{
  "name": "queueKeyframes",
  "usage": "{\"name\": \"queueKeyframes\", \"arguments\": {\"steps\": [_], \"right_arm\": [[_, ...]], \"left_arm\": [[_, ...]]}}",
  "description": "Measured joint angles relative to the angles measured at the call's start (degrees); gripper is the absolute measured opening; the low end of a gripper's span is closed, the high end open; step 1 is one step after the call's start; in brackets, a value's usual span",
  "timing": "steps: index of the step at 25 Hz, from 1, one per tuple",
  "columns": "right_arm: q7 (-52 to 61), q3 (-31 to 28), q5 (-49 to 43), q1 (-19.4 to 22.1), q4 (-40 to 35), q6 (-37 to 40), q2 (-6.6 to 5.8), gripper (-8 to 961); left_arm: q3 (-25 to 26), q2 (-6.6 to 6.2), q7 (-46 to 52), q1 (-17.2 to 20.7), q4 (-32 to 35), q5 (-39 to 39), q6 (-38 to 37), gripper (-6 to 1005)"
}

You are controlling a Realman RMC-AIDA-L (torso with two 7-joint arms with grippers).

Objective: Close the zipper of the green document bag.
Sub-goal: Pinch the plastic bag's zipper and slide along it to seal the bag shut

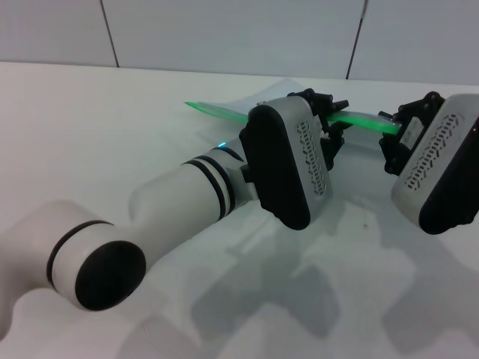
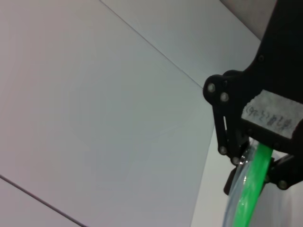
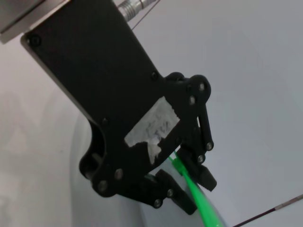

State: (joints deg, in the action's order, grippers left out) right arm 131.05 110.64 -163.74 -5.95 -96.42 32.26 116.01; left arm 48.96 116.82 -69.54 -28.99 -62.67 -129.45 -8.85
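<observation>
The zipper [image 1: 359, 120] runs across between both arms, along the bag's [image 1: 247, 101] lifted edge; left gripper [image 1: 329, 123] is closing mid-strip; right gripper [image 1: 395, 133] is clamped on its right end.

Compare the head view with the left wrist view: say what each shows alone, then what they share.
Only the head view shows both arms, the left gripper and right gripper on the zipper, and the white table. Only the left wrist view shows close up the green strip entering one gripper's black fingers beside the green document bag. Both show the zipper between gripper fingers.
</observation>
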Motion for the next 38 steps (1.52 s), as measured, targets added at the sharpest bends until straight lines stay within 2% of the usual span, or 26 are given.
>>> {"name": "queueKeyframes", "arguments": {"steps": [5, 15, 38], "right_arm": [[0.0, -0.02, -0.02, -0.17, 0.31, 0.01, 0.0, 84], [-0.01, -0.42, -0.09, -0.3, 0.79, 0.01, 0.0, 88], [0.22, -0.63, -0.1, 0.04, 0.26, -0.2, 0.08, 98]], "left_arm": [[-0.41, 0.09, 0.02, 0.12, 0.01, 0.7, -0.04, 208], [-0.44, 0.08, -0.02, -0.01, 0.83, 2.79, -0.06, 134], [-0.48, 0.0, -0.08, -0.01, 1.37, 2.98, -0.12, 110]]}}
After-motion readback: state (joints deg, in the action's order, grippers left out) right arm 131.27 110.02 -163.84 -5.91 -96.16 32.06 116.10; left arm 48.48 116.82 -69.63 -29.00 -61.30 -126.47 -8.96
